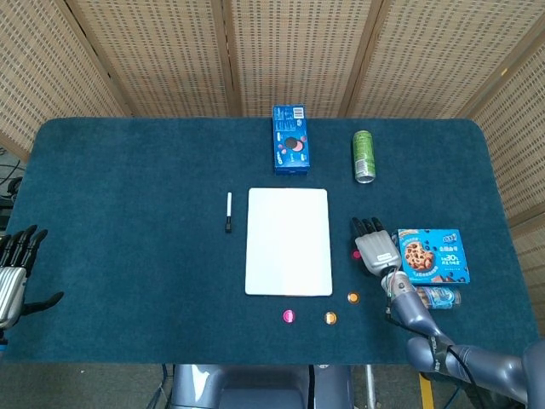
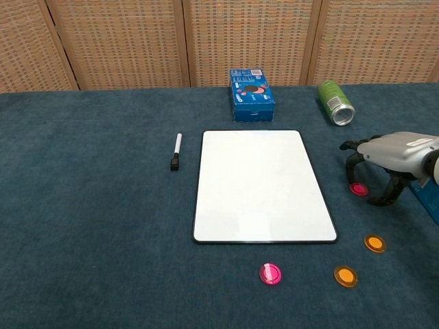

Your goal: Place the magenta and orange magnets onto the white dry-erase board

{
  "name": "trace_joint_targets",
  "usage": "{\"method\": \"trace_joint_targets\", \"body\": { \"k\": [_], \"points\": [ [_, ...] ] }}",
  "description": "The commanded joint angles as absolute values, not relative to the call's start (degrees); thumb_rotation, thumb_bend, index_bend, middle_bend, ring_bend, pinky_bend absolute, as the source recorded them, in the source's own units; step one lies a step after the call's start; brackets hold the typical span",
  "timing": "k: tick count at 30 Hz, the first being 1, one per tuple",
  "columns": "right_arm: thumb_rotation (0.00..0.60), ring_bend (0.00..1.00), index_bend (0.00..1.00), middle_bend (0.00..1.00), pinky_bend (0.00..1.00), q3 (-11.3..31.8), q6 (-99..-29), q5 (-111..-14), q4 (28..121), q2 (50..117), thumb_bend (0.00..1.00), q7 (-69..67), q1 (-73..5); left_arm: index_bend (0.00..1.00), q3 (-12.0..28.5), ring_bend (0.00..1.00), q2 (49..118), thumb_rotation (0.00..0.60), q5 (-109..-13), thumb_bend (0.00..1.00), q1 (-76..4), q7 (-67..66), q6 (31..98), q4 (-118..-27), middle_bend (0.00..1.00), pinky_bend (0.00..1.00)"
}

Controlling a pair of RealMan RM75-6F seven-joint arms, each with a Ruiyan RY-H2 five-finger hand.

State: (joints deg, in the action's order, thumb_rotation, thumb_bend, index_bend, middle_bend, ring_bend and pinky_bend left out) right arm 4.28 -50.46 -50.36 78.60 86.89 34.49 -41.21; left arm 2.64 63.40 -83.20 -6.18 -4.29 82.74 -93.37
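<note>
Head view, right hand: the right hand [image 1: 375, 250] hangs palm-down just to the right of the white dry-erase board [image 1: 288, 241], fingers spread, gripping nothing.
Head view, magnets: a magenta magnet [image 1: 357, 254] peeks out at the hand's board-side edge; another magenta magnet [image 1: 289, 316] and two orange magnets [image 1: 330, 318] [image 1: 352, 297] lie nearer the robot than the hand, all off the board.
Head view, left hand: the left hand [image 1: 13, 273] waits far off at the worktop's edge, fingers apart and empty.
Chest view, right hand: its fingertips [image 2: 356, 179] arch over the near magenta magnet [image 2: 358, 188], not yet closed on it.
Chest view, step: the first pick looks to be under way; the board is bare.
Chest view, next move: lower, pinch that magnet, then carry it left onto the board.
</note>
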Motion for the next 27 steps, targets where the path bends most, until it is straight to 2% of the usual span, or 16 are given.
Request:
{"method": "trace_joint_targets", "body": {
  "k": [1,12,20,27],
  "points": [
    [0.600,0.00,0.37,0.00,0.00,4.26,-50.15,-49.96,78.23,87.03,0.38,34.44,-41.35,0.00,2.66,0.00,63.37,0.600,-83.15,0.00,-6.17,-4.24,82.75,-93.37,0.00,0.01],
    [0.600,0.00,0.48,0.00,0.00,4.51,-50.57,-50.45,77.24,87.75,0.39,32.86,-41.29,0.00,2.67,0.00,63.33,0.600,-83.19,0.00,-6.19,-4.07,82.75,-93.36,0.00,0.01],
    [0.600,0.00,0.48,0.00,0.00,5.25,-50.65,-49.87,78.22,86.94,0.40,32.02,-41.29,0.00,2.64,0.00,63.23,0.600,-83.08,0.00,-6.23,-4.08,82.57,-93.47,0.00,0.01],
    [0.600,0.00,0.48,0.00,0.00,7.71,-49.77,-47.90,81.61,84.61,0.40,30.18,-42.17,0.00,2.57,0.00,63.18,0.600,-83.17,0.00,-6.29,-3.98,82.44,-93.48,0.00,0.01]
  ]
}}
